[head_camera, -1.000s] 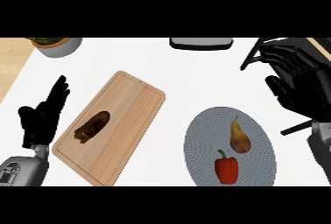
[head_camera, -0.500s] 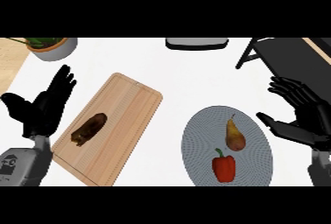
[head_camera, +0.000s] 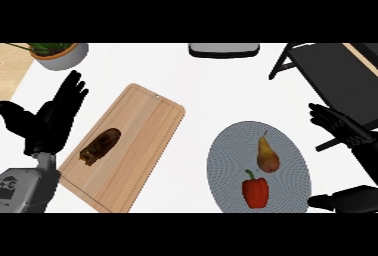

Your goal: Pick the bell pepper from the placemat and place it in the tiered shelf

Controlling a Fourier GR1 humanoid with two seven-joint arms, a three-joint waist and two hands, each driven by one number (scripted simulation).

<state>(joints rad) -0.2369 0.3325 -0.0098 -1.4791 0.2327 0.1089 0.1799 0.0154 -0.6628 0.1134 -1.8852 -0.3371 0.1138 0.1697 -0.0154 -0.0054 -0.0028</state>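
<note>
Red bell pepper (head_camera: 255, 189) lies on the near part of the round grey placemat (head_camera: 229, 150), stem pointing far, not touched by either hand. A pear (head_camera: 267, 155) lies just beyond it on the same mat. Right hand (head_camera: 341, 127) is at the right edge beside the mat, fingers spread and holding nothing. Black tiered shelf (head_camera: 321, 67) stands far right, well apart from the pepper. Left hand (head_camera: 48, 122) rests at the left edge, fingers straight and up, empty. Wooden cutting board (head_camera: 140, 125) lies left of the mat with a dark oblong food item (head_camera: 100, 146) on it. Potted plant (head_camera: 59, 54) far left, grey object (head_camera: 224, 49) far centre.
</note>
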